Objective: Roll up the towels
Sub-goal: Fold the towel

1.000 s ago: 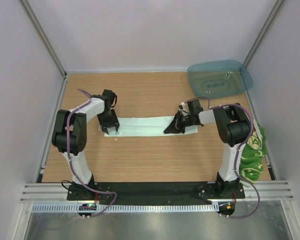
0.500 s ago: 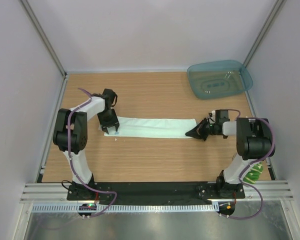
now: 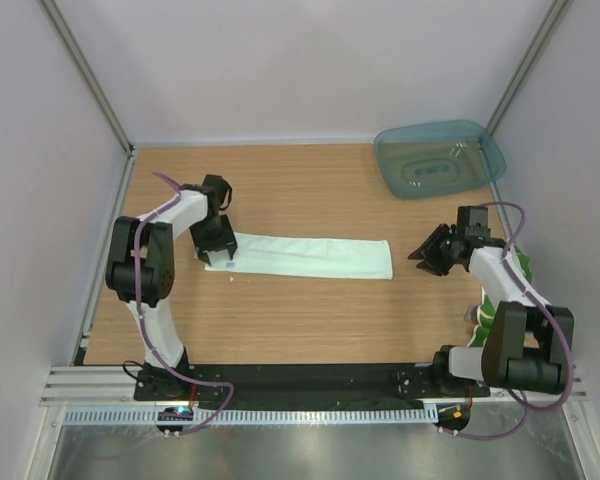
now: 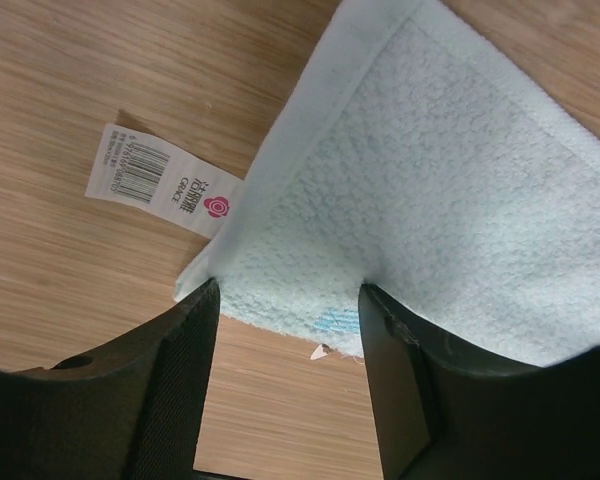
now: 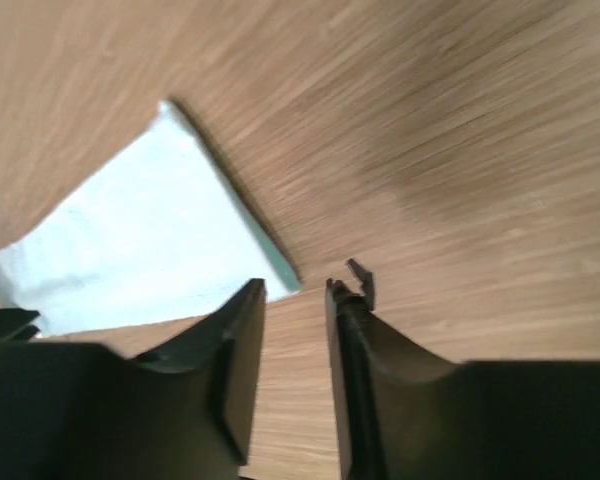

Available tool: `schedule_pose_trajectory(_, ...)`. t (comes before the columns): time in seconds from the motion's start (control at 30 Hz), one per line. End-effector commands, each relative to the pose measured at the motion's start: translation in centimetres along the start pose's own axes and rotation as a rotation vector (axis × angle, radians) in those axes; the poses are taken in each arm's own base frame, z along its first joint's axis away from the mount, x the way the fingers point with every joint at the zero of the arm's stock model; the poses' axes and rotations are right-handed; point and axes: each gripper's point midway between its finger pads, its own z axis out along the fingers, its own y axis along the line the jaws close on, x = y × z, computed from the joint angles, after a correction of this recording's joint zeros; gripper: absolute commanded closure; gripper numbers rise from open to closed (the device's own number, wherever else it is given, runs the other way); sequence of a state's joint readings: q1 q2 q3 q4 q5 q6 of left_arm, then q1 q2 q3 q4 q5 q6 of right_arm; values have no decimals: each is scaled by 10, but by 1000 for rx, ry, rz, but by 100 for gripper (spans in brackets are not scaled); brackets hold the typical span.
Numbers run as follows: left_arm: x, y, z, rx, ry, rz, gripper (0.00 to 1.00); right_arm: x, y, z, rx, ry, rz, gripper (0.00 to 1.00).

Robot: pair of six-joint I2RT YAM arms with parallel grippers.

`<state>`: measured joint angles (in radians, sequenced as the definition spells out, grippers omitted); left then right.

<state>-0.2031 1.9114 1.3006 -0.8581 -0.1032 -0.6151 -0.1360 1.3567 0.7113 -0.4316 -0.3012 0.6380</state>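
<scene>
The pale mint-white towel (image 3: 310,257) lay flat as a long strip across the table (image 3: 310,320). Its long axis ran left to right, the right end a shade nearer the arms. The left gripper (image 4: 285,295) stood at its left end, jaws spread, with the near corner between them beside a white label (image 4: 160,185). The right gripper (image 5: 295,290) hung past the right end, clear of the cloth. Its jaws seemed slightly parted, though that view was blurred. The green towel (image 3: 490,312) lay at the right edge, mostly hidden.
</scene>
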Motion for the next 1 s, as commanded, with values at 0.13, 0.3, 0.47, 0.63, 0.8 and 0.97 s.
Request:
schedule_pose_trajectory(0.13,-34,-10,-66,104,-145,34,32,7,16,-41,-51,-18,-57,45)
schedule_pose_trajectory(0.3,-34,-13,-95,176,-208,81,27,43,20,-32,-96,60,-24,42)
schedule_pose_trajectory(0.47,-31,-7,-106,196,-265,122,27,59,29,-16,-90,82,-56,42)
schedule_pose_trajectory(0.63,-27,0,-97,180,-277,126,28,65,29,3,-41,90,-74,46)
schedule_pose_trajectory(0.8,-24,-6,-98,214,-265,131,29,59,19,16,20,85,-89,48)
schedule_pose_trajectory(0.97,-23,-7,-98,224,-259,130,29,56,17,31,34,94,-96,53)
